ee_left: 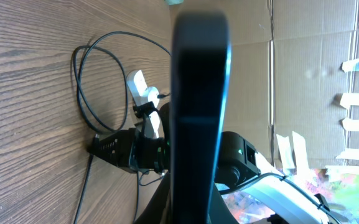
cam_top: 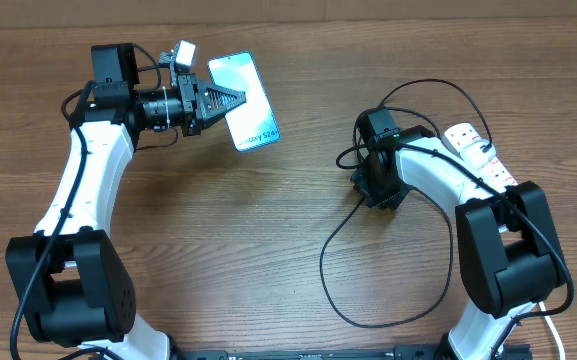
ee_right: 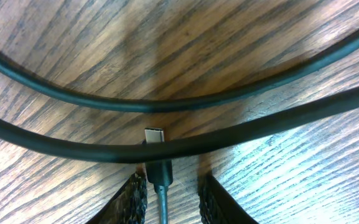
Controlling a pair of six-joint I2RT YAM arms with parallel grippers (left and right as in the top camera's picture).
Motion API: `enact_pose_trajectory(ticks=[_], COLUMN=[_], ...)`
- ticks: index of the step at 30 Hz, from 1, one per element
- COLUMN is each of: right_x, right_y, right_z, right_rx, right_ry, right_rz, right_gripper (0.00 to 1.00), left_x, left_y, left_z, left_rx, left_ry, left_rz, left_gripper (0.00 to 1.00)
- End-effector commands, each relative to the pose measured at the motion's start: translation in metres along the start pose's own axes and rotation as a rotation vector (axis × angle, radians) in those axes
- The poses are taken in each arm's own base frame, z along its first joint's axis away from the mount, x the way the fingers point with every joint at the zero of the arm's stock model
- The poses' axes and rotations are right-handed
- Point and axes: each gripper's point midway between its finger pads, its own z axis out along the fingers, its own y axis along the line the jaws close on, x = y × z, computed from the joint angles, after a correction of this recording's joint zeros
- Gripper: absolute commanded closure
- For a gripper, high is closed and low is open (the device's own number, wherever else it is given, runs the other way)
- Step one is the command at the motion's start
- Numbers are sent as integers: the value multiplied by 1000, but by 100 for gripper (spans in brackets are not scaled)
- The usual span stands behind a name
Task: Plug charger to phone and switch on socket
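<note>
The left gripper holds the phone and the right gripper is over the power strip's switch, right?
No: the right gripper is over the charger's connector; the right wrist view shows it. The left gripper does hold the phone.

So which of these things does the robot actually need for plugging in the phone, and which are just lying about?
Part of the job:
- phone, held up off the table
- charger, with its connector lying on the wood
- socket, the white strip

Just lying about:
- cardboard wall
- white tape strips on it
- colourful clutter below, too blurred to name
</note>
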Motion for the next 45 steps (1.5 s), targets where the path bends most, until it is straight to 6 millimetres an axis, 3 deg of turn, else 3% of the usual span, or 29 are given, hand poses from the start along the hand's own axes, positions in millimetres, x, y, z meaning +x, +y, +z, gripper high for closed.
enact_pose_trajectory(ticks=[1,18,27,35,45], right_x=[8,10,11,11,12], right_y=[-4,-3,-2,-3,-3], right_z=[13,13,13,13,13], right_rx=[25,20,18,18,19], right_ry=[39,48,53,53,62], right_rz=[-8,-15,-15,-15,-15], right_gripper=[71,77,70,78,77], left_x=[3,3,3,3,3], left_y=[-8,-8,-8,-8,-8], left_z=[0,0,0,0,0], left_rx=[34,34,34,34,34], left_ry=[19,19,19,19,19], left_rz=[28,29,28,28,28], left_gripper=[96,96,96,96,96])
